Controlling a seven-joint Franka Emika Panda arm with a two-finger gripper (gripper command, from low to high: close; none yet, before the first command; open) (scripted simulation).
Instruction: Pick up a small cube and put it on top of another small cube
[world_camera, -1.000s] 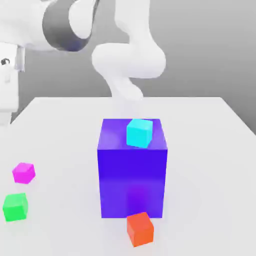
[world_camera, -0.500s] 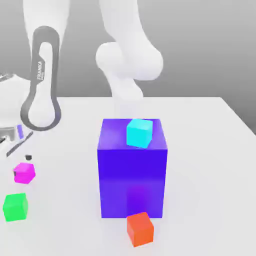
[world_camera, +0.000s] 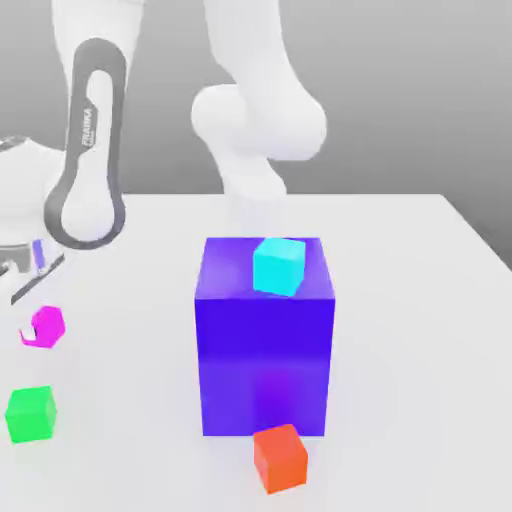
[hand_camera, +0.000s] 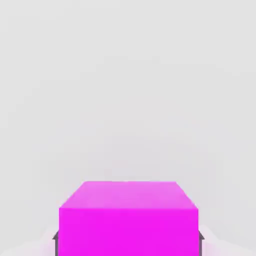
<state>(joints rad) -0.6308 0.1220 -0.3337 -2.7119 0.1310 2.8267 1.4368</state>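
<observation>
While the robot arm (world_camera: 88, 150) reaches down at the exterior view's left, its tool (hand_camera: 128, 245) is clenched on the magenta cube (hand_camera: 128, 232), with one finger pressed to each of two opposite sides. In the exterior view, the magenta cube is at the left, behind the green cube (world_camera: 31, 414) and apart from it, with a pale fingertip (world_camera: 28, 331) overlapping its side.

The green cube sits on the white counter (world_camera: 420, 350), near the exterior view's left edge. Well apart from it, towards the middle of the counter, stands a large blue block (world_camera: 264, 365), upright and much bigger than any of the cubes. A cyan cube (world_camera: 279, 267) shows against the block's top, near the front edge and a little to the exterior view's right of its middle, turned slightly so that its faces do not line up with those of the block. An orange-red cube (world_camera: 280, 459) shows at the foot of the block, close to its front face and also turned at an angle. It overlaps the block's lower edge in the exterior view; whether the two touch cannot be told. The magenta cube is not on top of another small cube.
</observation>
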